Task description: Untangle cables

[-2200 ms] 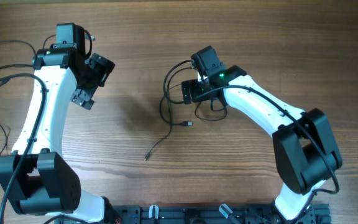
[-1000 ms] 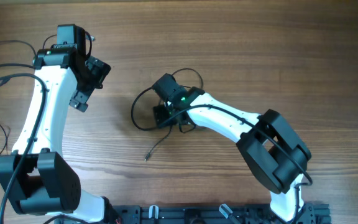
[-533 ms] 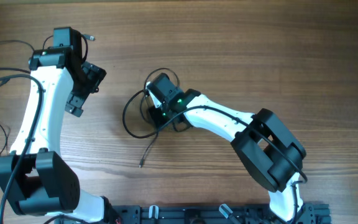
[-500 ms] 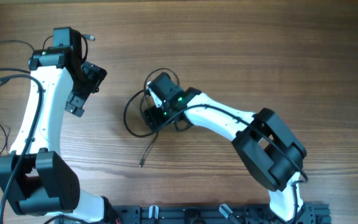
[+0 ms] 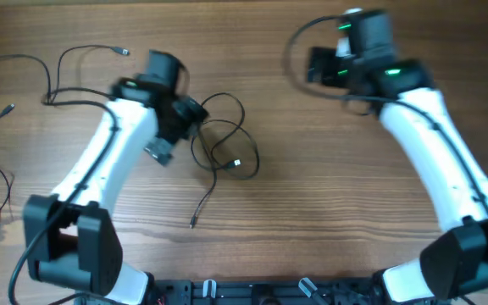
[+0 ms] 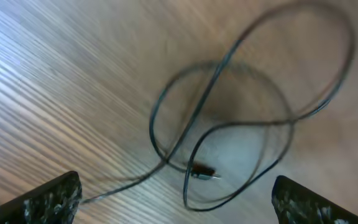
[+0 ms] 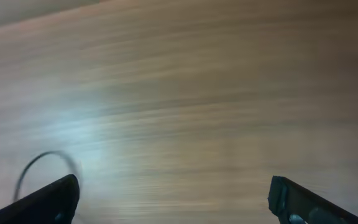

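On the wooden table [image 5: 329,212], the left gripper [image 5: 176,131] at centre-left hangs wide open and empty just beside the looped cables [image 5: 227,140]; more lie upper left; the right gripper [image 5: 318,66], upper right, gapes empty

Likely a lab: robot arms [image 5: 113,157] at a wooden table [image 5: 312,220].
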### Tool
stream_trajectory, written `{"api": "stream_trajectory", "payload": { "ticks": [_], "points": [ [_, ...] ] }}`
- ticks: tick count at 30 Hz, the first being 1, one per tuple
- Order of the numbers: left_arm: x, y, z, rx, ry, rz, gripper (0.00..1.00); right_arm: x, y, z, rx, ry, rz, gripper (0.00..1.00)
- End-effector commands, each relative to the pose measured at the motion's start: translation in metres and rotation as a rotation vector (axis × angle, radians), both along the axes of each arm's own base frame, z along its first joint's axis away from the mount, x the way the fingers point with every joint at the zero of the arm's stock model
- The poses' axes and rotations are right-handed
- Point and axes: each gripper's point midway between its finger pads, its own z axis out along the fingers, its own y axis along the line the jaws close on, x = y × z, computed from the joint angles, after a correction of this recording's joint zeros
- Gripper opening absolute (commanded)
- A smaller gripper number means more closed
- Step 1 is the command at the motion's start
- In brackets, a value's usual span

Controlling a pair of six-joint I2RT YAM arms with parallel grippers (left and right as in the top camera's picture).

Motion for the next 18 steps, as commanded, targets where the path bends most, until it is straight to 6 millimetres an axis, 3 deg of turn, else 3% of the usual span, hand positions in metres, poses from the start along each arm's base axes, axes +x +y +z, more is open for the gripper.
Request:
{"api": "stream_trajectory", "payload": {
  "ticks": [1, 2, 5, 9, 12, 15, 18],
  "points": [
    [-0.025, -0.026, -0.038, 0.016, 0.068, -0.088, 0.99, -0.008, -0.026, -0.012, 0.039, 0.07, -0.065, 1.0],
    [-0.029, -0.037, -0.048, 0.028, 0.063, -0.223, 0.96, -0.009, -0.03, -0.015, 0.049, 0.082, -0.07, 1.0],
    [-0.04, -0.053, -0.066, 0.076, 0.075, -0.409, 0.94, -0.009, -0.03, -0.016, 0.058, 0.085, -0.069, 1.0],
    [-0.045, -0.056, -0.091, 0.128, 0.125, -0.4, 0.86, -0.01, -0.029, -0.017, 0.057, 0.087, -0.066, 1.0],
    [-0.049, -0.044, -0.107, 0.175, 0.183, -0.302, 0.86, -0.011, -0.029, -0.018, 0.055, 0.095, -0.066, 1.0],
    [-0.049, -0.045, -0.106, 0.132, 0.2, -0.21, 0.89, -0.011, -0.029, -0.018, 0.055, 0.093, -0.065, 1.0],
    [-0.05, -0.065, -0.097, -0.021, 0.217, -0.268, 0.93, -0.011, -0.029, -0.018, 0.054, 0.091, -0.064, 1.0]
  ]
}}
